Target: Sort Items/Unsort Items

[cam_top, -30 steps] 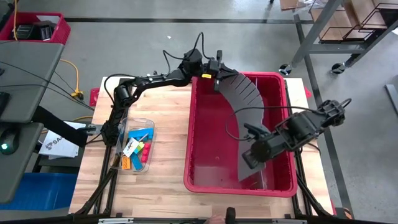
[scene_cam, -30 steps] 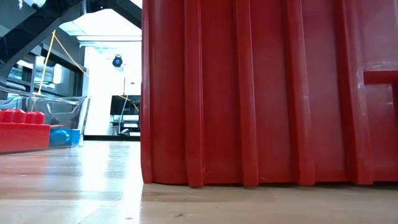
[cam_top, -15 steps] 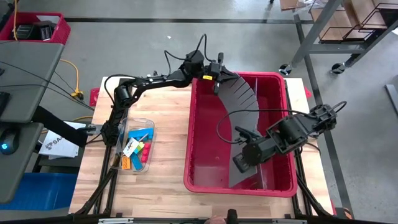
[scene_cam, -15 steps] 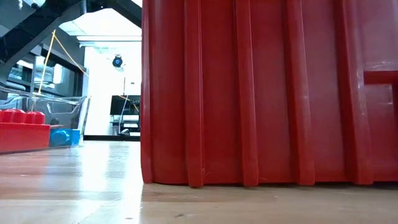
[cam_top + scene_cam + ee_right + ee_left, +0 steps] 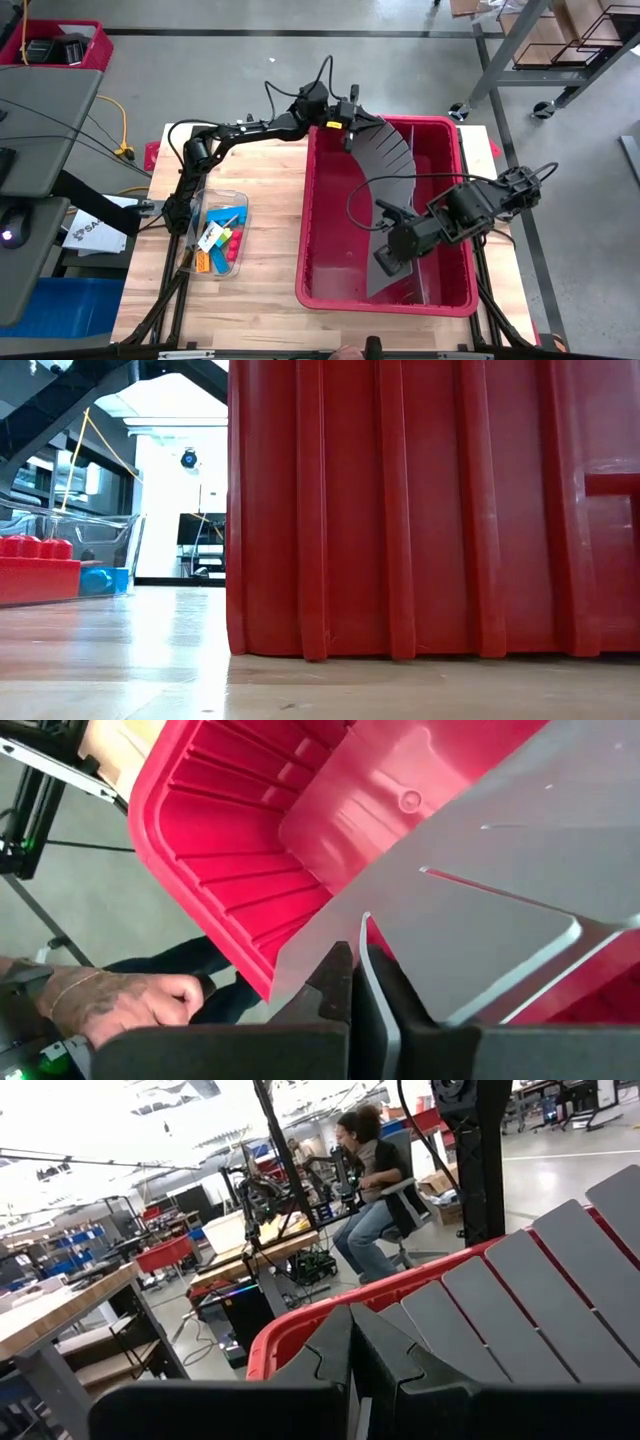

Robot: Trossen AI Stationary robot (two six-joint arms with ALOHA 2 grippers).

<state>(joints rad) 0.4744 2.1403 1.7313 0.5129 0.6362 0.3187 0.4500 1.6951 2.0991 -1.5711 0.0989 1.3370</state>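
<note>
A large red plastic bin (image 5: pixel 440 135) with ribbed walls stands on the right half of the wooden tabletop (image 5: pixel 265 240). In the low view its wall fills most of the picture and hides all but part of one arm.

A long grey slotted sheet (image 5: pixel 395 165), thin, flexible and cut into parallel strips along one edge, arches inside the bin from the far rim to the near wall. There is one sheet and two grippers on it. The left gripper (image 5: pixel 345 125) is closed on its far end at the bin's far rim. The right gripper (image 5: pixel 388 262) is closed on the sheet's near end, at about rim height.

The items (image 5: pixel 222 240) lie outside the bin in one clear plastic tray (image 5: pixel 240 200) on the left part of the tabletop, well apart from both grippers: red, blue, yellow and orange blocky pieces; an exact count cannot be made.

In the right wrist view, a person's hand (image 5: pixel 120 1005) shows beyond the bin's rim. In the left wrist view, a seated person (image 5: pixel 375 1180) is in the room behind.
</note>
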